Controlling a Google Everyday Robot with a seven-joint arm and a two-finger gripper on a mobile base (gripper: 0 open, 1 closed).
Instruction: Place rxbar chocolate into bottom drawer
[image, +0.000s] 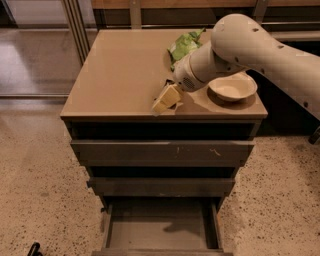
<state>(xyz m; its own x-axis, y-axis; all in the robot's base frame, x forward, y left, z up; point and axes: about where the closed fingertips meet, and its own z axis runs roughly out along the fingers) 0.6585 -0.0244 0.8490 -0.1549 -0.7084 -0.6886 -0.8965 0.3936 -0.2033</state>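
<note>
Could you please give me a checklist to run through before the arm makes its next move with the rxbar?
1. Bottom drawer pulled out: ok.
2. Upper drawers pushed in, out of the drop path: ok.
3. Pincer low at the cabinet top's front edge, at the rxbar chocolate: ok.
4. Bar gripped: not yet; it is mostly hidden behind the pincer.
5. Bowl apart from the pincer: ok.
</note>
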